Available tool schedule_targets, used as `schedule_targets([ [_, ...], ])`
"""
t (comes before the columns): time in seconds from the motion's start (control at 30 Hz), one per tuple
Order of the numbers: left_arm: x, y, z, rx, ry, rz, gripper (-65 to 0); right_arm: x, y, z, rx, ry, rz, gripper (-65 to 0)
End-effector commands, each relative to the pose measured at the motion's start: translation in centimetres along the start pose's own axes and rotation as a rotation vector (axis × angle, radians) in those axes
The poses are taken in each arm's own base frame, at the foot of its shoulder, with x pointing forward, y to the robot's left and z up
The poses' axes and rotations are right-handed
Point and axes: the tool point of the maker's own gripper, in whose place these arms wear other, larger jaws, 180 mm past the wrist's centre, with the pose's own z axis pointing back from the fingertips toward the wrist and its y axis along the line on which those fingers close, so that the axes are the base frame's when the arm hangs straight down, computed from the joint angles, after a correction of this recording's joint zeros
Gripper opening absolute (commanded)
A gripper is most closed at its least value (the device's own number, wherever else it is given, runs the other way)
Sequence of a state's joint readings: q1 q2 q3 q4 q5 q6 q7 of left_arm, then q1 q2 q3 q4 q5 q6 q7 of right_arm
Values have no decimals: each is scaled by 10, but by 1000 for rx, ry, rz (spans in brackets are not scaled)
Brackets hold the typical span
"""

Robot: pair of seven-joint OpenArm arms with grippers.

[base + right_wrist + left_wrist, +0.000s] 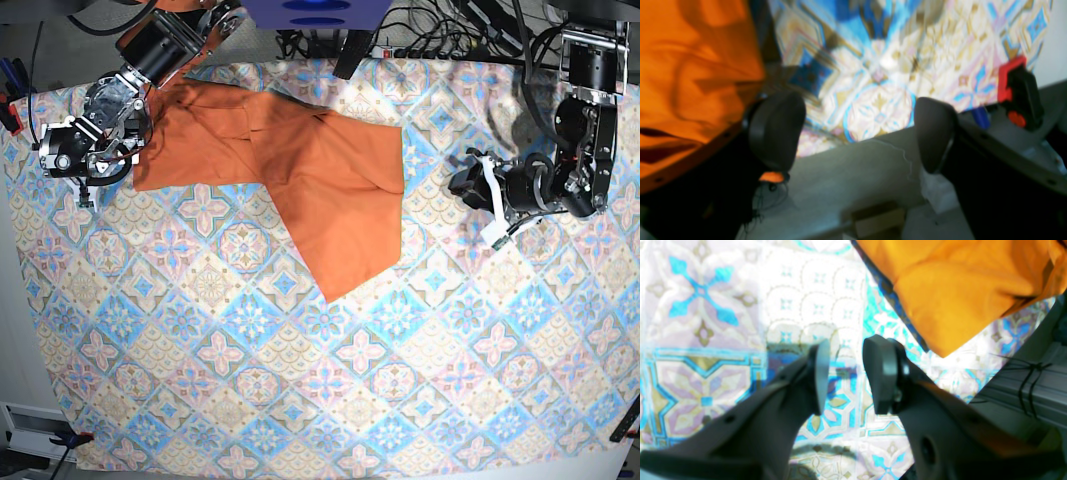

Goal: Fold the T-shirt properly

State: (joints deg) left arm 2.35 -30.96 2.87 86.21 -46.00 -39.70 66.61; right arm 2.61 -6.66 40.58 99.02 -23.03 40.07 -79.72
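Left wrist: left gripper [845,373] part-open, nothing between the jaws, hanging over bare tablecloth [723,323]. T-shirt [960,290] sits up and to the right, apart from it.

Right wrist: right gripper [858,130] wide open, empty. Shirt fills the left side, just beside the left finger; contact unclear, view blurred.

Base: shirt lies crumpled on the bench's far-left part, one flap trailing toward centre. Right gripper at its left edge; left gripper well apart.
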Motion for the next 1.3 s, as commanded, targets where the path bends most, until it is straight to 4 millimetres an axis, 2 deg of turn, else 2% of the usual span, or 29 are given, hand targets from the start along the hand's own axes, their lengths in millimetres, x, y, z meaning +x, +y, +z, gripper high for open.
schedule_targets([
  [0.0, 14, 4, 8, 10, -41, -21, -439, 4, -10, 6, -28, -14, -11, -133],
  [0.23, 14, 4, 7, 9, -40, -21, -439, 5, -9, 7, -24, -20, -14, -133],
  [0.33, 14, 4, 8, 10, -42, -22, -439, -1, -3, 9, -14, -22, -50, -133],
  [0.53, 15, 3, 7, 8, -42, -22, -438, 3, -39, 46, -165, -85, -106, -134],
  [0.7, 14, 3, 7, 8, -40, -22, -438, 6, -48, 54, -219, -69, -107, -135],
  [0.87, 14, 3, 7, 8, -39, -22, -438, 25, -30, 60, -221, -110, 10, -135],
  [1.0, 14, 3, 7, 6, -39, -22, -438, 42, 2, 65, -207, -153, 170, -135],
  [1.13, 13, 3, 6, 6, -36, -22, -438, 51, 33, 67, -179, -184, 297, -135],
  [1.27, 13, 3, 6, 6, -36, -22, -438, 54, 45, 67, -134, -214, 313, -135],
])
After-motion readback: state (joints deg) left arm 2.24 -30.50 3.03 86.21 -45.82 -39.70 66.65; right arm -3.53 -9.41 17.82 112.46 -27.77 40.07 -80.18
